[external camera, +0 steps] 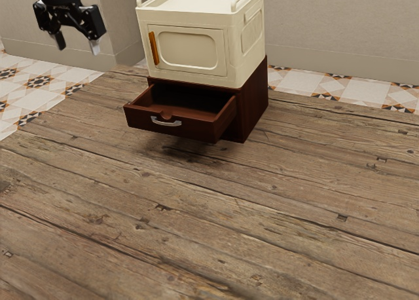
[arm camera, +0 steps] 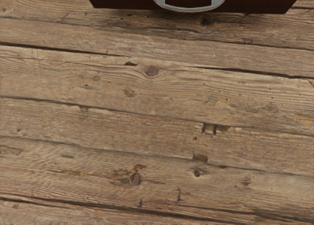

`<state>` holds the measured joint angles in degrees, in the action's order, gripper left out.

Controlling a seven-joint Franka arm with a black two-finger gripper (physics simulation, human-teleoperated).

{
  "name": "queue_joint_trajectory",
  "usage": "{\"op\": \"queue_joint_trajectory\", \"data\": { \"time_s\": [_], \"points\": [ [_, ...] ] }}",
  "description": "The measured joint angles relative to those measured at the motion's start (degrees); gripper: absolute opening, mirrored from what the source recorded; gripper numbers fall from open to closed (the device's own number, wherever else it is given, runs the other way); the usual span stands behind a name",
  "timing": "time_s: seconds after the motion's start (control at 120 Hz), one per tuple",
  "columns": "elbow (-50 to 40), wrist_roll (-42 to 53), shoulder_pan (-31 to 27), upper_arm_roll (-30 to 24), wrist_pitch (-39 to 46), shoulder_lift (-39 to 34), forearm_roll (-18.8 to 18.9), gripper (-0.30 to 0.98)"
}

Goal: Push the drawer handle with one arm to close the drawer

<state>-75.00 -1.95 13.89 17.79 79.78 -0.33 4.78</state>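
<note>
End effector [external camera: 78, 45] hangs open, well apart from the drawer [external camera: 200, 130], which juts from its dark-red cabinet [external camera: 253, 103], silver drawer handle [external camera: 166, 124] on its face. On that cabinet sits a cream box [external camera: 190, 49].

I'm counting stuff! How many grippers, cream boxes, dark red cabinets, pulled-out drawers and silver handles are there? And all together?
Gripper: 1
Cream box: 1
Dark red cabinet: 1
Pulled-out drawer: 1
Silver handle: 1
Total: 5
</note>
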Motion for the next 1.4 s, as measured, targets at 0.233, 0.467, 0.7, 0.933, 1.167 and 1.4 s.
{"op": "queue_joint_trajectory", "data": {
  "time_s": [0.233, 0.467, 0.7, 0.933, 1.167, 1.4],
  "points": [
    [16.67, -1.43, -5.91, -2.31, -2.53, -5.34, 2.49, 0.67],
    [-16.18, -3.51, -5.16, -3.65, 0.05, -18.99, 3.2, 0.66],
    [-59.52, -4.74, -10.32, 0.62, 22.62, -19.81, 4.45, 0.66],
    [-43.66, -0.8, -8.02, 0.85, 42.2, 2.12, 4.02, 0.66],
    [-40.88, 0.31, -3.56, 0.44, 50.96, 7.16, -7.84, 0.66],
    [-38.03, 1.67, -1.19, 0.81, 52.2, 11.02, -8.71, 0.26]
  ]
}}
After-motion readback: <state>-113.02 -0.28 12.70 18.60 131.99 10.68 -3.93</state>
